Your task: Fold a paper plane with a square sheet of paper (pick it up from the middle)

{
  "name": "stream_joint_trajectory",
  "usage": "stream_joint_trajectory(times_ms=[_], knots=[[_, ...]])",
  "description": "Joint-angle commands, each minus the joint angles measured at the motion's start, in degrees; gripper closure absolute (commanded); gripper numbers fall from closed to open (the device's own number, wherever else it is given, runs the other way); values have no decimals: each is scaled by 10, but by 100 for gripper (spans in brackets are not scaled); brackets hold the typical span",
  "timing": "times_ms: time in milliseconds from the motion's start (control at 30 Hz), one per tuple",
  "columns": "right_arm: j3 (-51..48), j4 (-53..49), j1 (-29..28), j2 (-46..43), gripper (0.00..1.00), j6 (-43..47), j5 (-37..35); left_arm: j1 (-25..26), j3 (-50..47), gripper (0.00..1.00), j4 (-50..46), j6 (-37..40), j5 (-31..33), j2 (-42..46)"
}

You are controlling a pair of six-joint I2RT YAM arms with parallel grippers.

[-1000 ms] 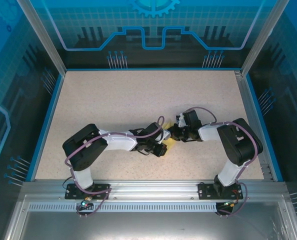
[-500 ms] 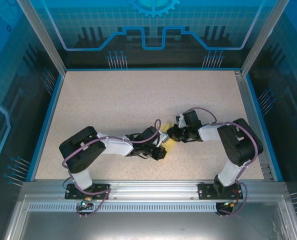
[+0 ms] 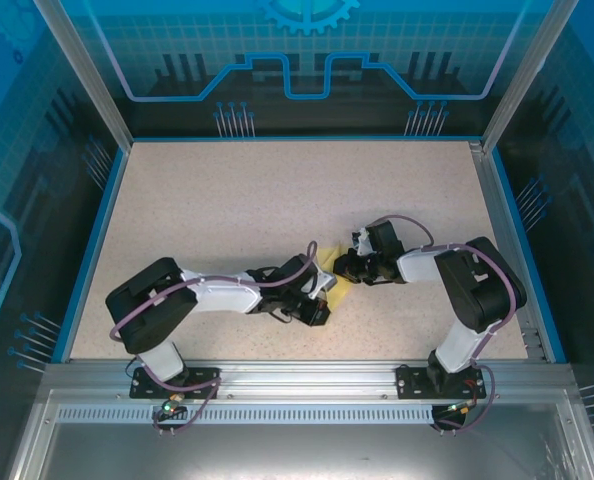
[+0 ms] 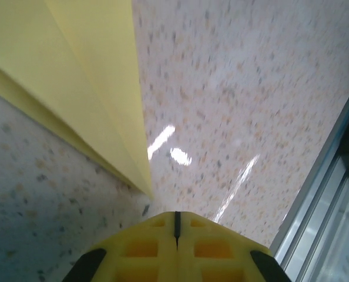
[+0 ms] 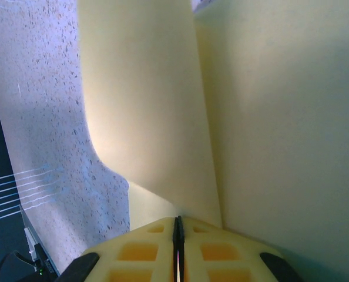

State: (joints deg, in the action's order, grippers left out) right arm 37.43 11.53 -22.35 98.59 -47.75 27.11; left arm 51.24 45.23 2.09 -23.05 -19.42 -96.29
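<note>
The pale yellow sheet of paper (image 3: 339, 287), folded with sharp creases, lies on the speckled table (image 3: 277, 200) between the two grippers. In the left wrist view its pointed corner (image 4: 92, 88) ends just ahead and left of my left gripper (image 4: 176, 216), whose jaws are shut with nothing between them. Seen from above, that left gripper (image 3: 322, 300) sits low at the paper's near left side. My right gripper (image 3: 337, 272) is at the paper's right side. Its jaws (image 5: 178, 220) are shut on the paper (image 5: 268, 117), which curves up from the fingertips.
An aluminium rail (image 3: 297, 375) runs along the near edge and shows at the right of the left wrist view (image 4: 321, 200). Blue-trimmed transparent walls (image 3: 97, 220) enclose the table. Open speckled surface stretches behind the grippers.
The left arm's elbow has swung left and toward the near edge, and its gripper has slid slightly nearer along the paper. The right arm and the paper have stayed put.
</note>
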Motion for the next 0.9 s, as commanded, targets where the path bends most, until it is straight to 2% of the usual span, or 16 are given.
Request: stream_joint_trajectory(times_ms=[0,133,400,667,867], knots=[[-30,-48,1,21,89,1,-39,-21,34,100,28,-12,18,25],[-33,-38,0,15,89,-6,-30,-41,54,100,51,-10,22,-10],[-36,-23,0,9,89,-20,-24,-45,72,100,65,12,12,-78],[-28,-33,1,5,89,-20,-25,-45,41,100,55,36,36,-103],[-21,-44,8,-5,87,-30,-60,-44,21,100,37,41,39,-110]])
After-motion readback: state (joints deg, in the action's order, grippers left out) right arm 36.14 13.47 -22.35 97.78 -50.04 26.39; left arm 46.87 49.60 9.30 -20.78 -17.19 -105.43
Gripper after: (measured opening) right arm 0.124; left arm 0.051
